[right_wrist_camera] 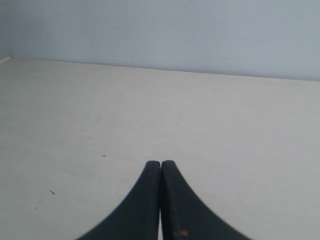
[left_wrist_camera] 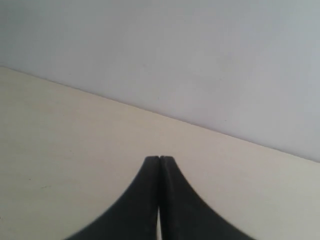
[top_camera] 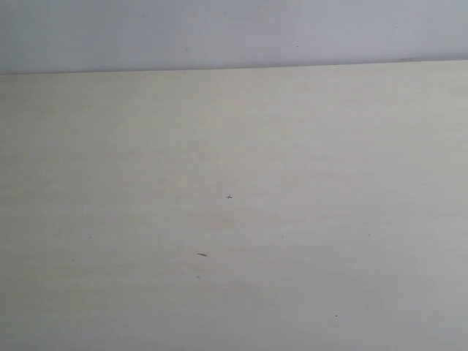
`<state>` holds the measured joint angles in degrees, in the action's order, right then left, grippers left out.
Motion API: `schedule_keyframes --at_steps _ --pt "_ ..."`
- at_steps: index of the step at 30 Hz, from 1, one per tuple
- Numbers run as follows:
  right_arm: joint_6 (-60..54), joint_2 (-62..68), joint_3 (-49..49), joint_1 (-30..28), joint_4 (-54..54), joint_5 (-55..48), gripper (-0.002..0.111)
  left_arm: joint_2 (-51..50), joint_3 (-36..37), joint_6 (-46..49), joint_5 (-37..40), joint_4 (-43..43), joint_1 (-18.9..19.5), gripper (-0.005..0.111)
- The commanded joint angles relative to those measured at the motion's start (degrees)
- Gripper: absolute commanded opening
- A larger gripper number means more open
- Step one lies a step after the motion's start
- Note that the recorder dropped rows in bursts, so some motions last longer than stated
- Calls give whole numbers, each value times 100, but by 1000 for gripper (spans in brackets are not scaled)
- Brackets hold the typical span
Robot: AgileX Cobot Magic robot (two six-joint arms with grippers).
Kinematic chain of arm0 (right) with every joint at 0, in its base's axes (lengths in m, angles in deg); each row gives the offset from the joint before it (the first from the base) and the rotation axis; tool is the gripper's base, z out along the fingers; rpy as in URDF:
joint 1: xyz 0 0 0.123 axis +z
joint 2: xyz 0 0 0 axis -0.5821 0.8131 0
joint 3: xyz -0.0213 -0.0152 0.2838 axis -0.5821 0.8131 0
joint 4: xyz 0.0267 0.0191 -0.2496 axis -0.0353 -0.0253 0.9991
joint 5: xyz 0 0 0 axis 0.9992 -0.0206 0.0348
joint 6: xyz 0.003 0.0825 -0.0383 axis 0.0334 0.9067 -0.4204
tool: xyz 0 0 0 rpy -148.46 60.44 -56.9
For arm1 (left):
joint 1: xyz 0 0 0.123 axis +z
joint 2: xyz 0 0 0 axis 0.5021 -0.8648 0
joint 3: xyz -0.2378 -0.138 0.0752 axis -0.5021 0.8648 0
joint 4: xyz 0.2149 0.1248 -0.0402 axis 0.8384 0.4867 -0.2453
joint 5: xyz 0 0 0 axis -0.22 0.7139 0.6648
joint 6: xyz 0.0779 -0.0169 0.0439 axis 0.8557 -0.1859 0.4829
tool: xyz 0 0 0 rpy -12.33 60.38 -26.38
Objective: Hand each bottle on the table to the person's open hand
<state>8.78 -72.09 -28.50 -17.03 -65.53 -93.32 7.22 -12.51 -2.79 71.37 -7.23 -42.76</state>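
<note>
We see 0 bottles and no hand in any of the 3 views, only the table (top_camera: 307, 146). Our left gripper (left_wrist_camera: 159, 160) and right gripper (right_wrist_camera: 160, 164) are both clenched on nothing. We expect bottles to be light and slippery, best pinched mid-body.

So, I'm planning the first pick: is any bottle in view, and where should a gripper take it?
No grip can be chosen: no bottle shows in any view, only the table and wall. Both the left gripper and right gripper are shut, holding nothing.
</note>
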Motion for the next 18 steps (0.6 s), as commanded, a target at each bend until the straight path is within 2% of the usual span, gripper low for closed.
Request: schedule_keyframes --at_steps 1,4,7,10,12,14,18 --pt "-15 -21 11 8 29 57 0 29 18 -655 348 203 8 0" --pt "-15 -21 11 8 29 57 0 29 18 -370 382 85 8 0" --pt "-15 -21 11 8 29 57 0 29 18 1141 333 -1099 24 0" --pt "-15 -21 11 8 29 57 0 29 29 2429 -128 -2108 353 0" --pt "-15 -21 11 8 29 57 0 29 83 2775 -483 -2324 690 0" --pt "-15 -21 11 8 29 57 0 29 83 2775 -418 -2324 871 0" --pt "-15 -21 11 8 29 57 0 29 83 3376 -481 -2487 882 0"
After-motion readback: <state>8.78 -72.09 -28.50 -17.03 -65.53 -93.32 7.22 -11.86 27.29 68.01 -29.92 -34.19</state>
